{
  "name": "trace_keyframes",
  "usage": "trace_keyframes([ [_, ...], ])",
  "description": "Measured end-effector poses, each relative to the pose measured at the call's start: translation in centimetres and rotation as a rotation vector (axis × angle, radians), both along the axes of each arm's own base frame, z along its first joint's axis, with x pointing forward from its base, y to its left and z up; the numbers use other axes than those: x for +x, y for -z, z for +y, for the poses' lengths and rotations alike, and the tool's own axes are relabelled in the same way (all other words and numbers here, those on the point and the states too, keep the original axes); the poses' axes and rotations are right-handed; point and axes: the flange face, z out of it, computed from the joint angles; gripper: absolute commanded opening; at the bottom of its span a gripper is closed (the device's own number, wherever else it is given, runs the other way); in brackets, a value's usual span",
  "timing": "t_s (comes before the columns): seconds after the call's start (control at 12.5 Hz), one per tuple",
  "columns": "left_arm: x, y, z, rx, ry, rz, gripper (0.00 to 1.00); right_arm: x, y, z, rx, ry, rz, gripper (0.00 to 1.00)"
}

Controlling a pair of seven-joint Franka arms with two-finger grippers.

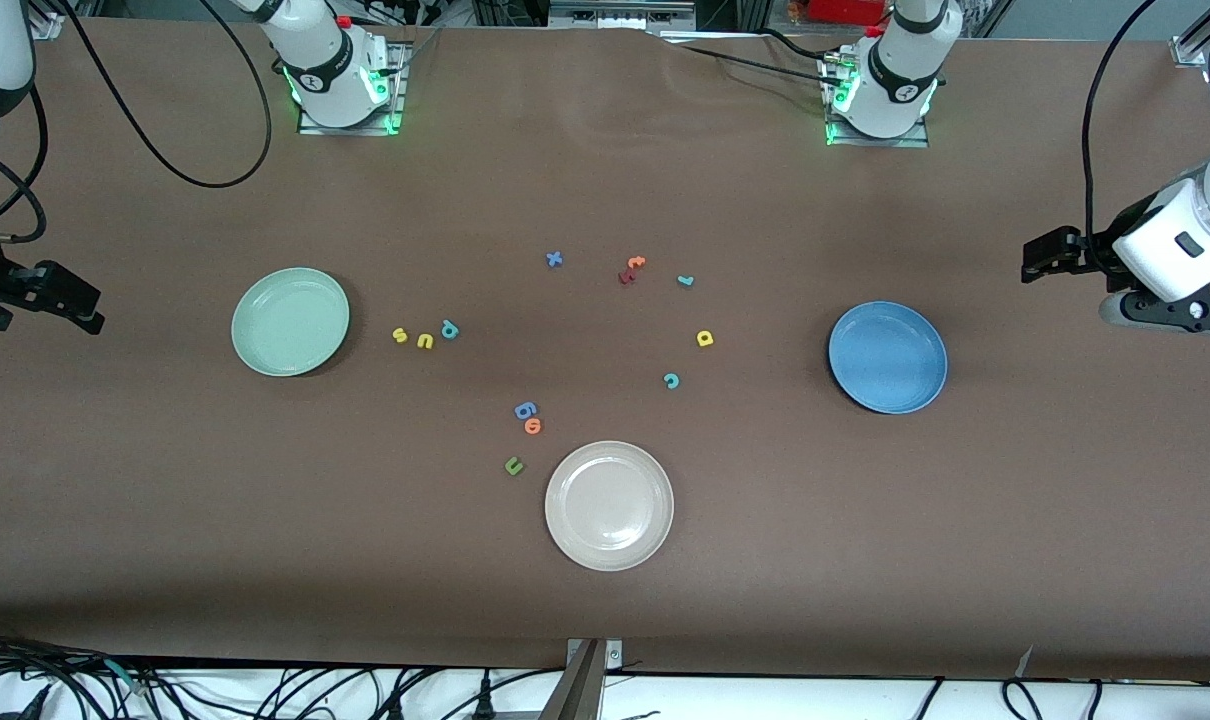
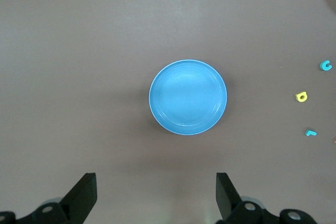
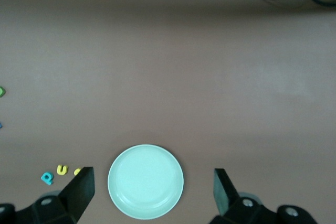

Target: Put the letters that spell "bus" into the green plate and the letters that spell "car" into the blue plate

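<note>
The "bus" letters [image 1: 424, 335] lie beside the green plate [image 1: 290, 321]; the "car" letters [image 1: 687, 335] near the blue plate [image 1: 887, 357].

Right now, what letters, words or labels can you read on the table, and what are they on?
"s", "u", "b": yellow s, yellow u, teal b, loose beside the green plate.
"c", "a", "r": teal c, yellow a, teal r, near the blue plate.
"x": blue x.
"u": green u.
Other foam letters: too small to read.
</note>
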Motion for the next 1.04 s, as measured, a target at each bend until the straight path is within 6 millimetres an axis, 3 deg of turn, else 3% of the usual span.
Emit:
trace_keyframes([
  [0.48, 0.3, 0.9, 0.2, 0.0, -0.004, 0.015, 1.0, 0.5, 2.3, 0.6, 0.006, -0.007, 0.056, 1.0],
  [0.8, 0.4, 1.1, 0.1, -0.001, -0.002, 0.019, 1.0, 0.3, 2.7, 0.8, 0.009, -0.007, 0.085, 1.0],
  [1.04, 0.9, 2.5, -0.6, -0.057, -0.008, 0.044, 1.0, 0.1, 2.8, 0.8, 0.01, -0.008, 0.103, 1.0],
])
